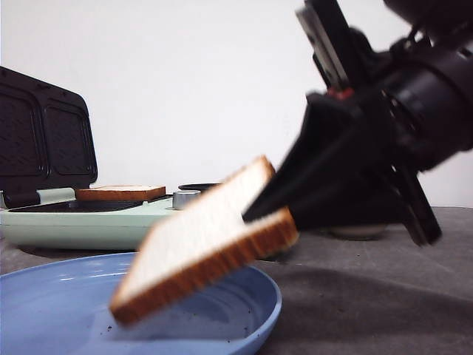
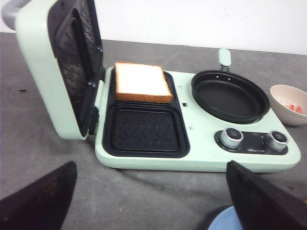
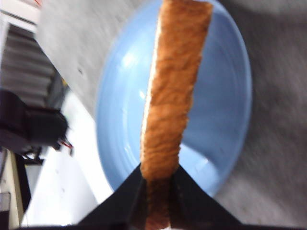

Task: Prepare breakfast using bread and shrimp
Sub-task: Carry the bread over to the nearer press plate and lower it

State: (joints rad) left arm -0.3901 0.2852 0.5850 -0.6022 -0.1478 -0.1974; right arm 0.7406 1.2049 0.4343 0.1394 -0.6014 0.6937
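Front view: right tool (image 1: 270, 203) grips bread slice (image 1: 203, 248) edge, tilted above blue plate (image 1: 251, 325).

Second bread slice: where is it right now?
In the front view the second bread slice hangs tilted in the right gripper, above the blue plate. The first slice lies in the sandwich maker's rear tray.

Bright even light, soft shadows on the table (image 1: 384, 296), motion-blurred bread slice (image 1: 207, 244) and right arm, blurry right wrist view
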